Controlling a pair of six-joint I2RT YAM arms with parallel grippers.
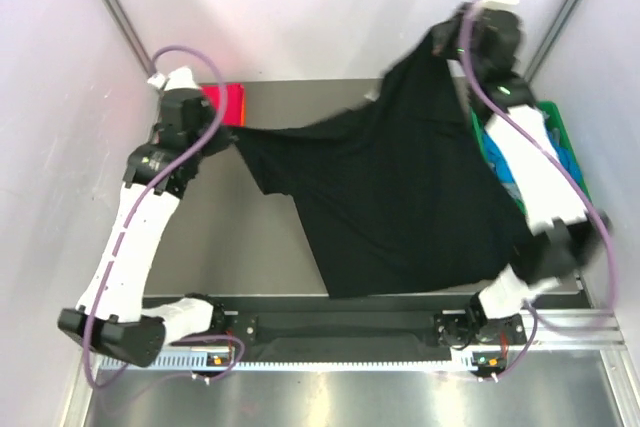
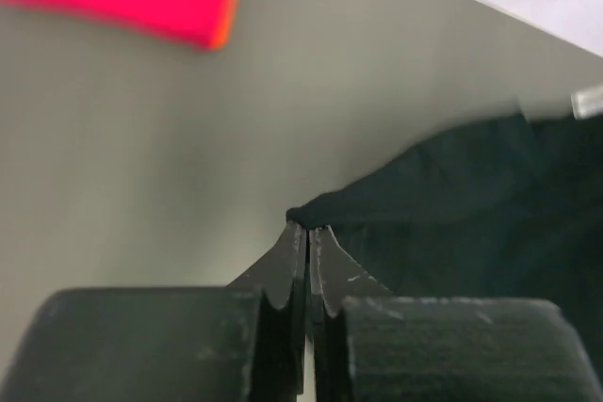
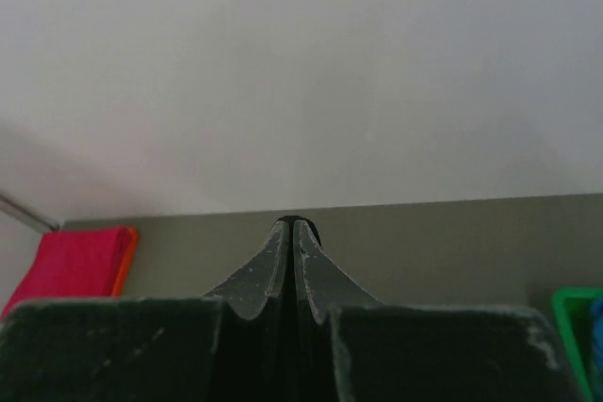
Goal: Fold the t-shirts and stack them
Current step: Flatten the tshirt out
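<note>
A large black t-shirt [image 1: 400,187] hangs spread between both arms, its lower part draped toward the table's near edge. My left gripper [image 1: 228,137] is shut on one corner, well up at the left; in the left wrist view the black cloth [image 2: 471,204] runs off from the closed tips [image 2: 306,225]. The right gripper [image 1: 445,42] holds another corner high at the back right, and a bit of black cloth [image 3: 294,221] shows pinched at its tips. A folded magenta-red t-shirt [image 1: 226,102] with an orange one under it [image 2: 221,35] lies at the back left.
A green plastic crate [image 1: 556,115] stands at the right edge, partly behind the right arm, with blue cloth [image 1: 503,169] inside. White walls close in the grey table [image 1: 230,237] on three sides. The arm bases sit on a rail [image 1: 340,332] along the near edge.
</note>
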